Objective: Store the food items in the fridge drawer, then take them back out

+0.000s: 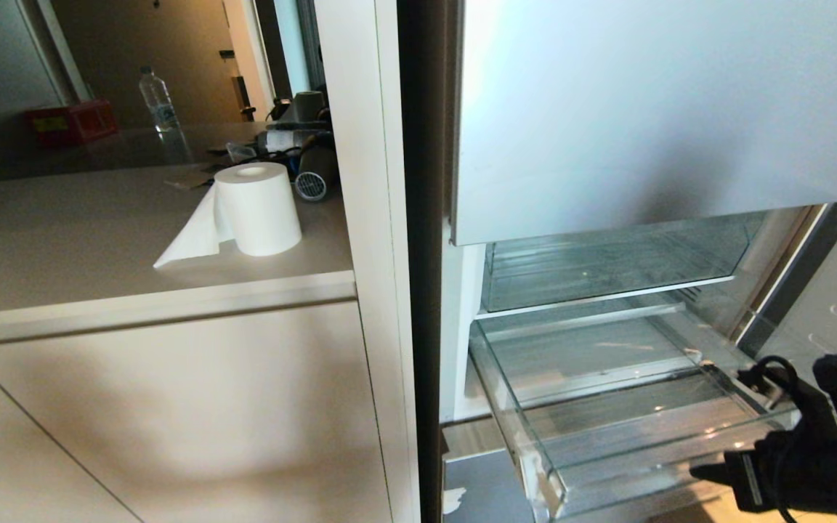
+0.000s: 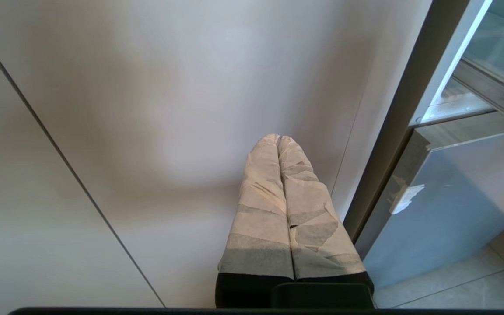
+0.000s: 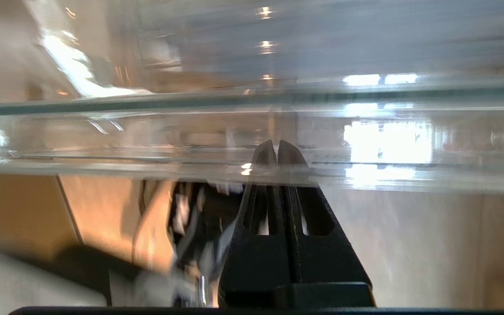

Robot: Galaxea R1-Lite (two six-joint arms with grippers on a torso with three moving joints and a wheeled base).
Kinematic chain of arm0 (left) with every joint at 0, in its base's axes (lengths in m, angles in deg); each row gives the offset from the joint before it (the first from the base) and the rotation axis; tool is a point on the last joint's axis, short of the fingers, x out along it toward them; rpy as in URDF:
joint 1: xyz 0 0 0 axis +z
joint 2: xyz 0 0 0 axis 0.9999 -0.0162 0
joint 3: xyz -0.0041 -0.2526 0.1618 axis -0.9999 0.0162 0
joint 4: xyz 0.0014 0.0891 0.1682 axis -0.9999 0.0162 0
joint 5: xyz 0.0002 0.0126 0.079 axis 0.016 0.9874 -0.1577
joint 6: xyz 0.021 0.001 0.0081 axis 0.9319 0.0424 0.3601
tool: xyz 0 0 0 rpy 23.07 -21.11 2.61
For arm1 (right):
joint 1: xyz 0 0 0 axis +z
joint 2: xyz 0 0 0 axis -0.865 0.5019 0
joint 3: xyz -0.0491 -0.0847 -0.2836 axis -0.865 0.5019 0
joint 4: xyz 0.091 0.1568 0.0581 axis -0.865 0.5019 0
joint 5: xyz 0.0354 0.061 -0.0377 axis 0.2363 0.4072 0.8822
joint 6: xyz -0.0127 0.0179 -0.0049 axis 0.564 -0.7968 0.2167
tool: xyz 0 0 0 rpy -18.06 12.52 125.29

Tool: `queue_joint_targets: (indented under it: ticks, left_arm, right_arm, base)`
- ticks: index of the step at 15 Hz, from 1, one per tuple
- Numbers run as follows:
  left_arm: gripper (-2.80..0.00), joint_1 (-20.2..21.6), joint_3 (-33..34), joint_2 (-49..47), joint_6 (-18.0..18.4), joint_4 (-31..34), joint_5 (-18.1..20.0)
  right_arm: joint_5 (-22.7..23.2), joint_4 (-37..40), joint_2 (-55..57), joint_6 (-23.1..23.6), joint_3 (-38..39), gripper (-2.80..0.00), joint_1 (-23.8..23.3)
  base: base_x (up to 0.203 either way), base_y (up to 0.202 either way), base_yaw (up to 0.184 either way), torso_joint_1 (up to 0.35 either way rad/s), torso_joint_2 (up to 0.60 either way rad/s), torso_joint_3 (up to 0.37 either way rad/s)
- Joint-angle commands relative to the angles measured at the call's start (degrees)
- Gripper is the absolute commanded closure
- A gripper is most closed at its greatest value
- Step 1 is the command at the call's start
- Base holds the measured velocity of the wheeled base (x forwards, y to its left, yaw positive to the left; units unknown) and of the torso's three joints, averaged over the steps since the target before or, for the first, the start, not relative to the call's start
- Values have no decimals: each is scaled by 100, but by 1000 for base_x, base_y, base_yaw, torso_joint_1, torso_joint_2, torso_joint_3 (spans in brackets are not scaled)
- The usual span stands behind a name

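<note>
The fridge drawer (image 1: 506, 414) is a wide, shallow, clear plastic drawer, pulled out of the open fridge and empty as far as I can see. The food items are out of view. My right gripper (image 1: 702, 473) sits low at the drawer's front right, fingers shut and holding nothing. In the right wrist view its tips (image 3: 277, 146) show through the drawer's clear front lip (image 3: 147, 131), right against or just under it. My left gripper (image 2: 278, 139) is parked in front of a cabinet door, its tape-wrapped fingers (image 2: 260, 205) shut and empty.
A second clear drawer (image 1: 607, 269) sits further in, above the pulled-out one, under a white panel (image 1: 644, 109). The fridge door (image 1: 833, 290) stands open at the right. On the counter to the left are a paper roll (image 1: 259, 209), a water bottle (image 1: 156, 98) and a red box (image 1: 73, 122).
</note>
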Motion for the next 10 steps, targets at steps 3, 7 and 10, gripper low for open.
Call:
queue_joint_targets:
  ticks: [3,7,10]
  left_arm:
    - [0,1,0,-7,-1,0,-1]
    - [0,1,0,-7,7,0,-1]
    - [0,1,0,-7,-1,0,-1]
  right_arm:
    - [78,-685,1870,-562,-1160,0,280]
    - [103,-2058,1878,-1783,-1079,0,548]
    - [104,-2221,825,-1903,-347,0,569]
  base:
    - [0,0,0,0,0,0]
    - [0,0,0,0,0,0]
    - [0,0,0,0,0,0]
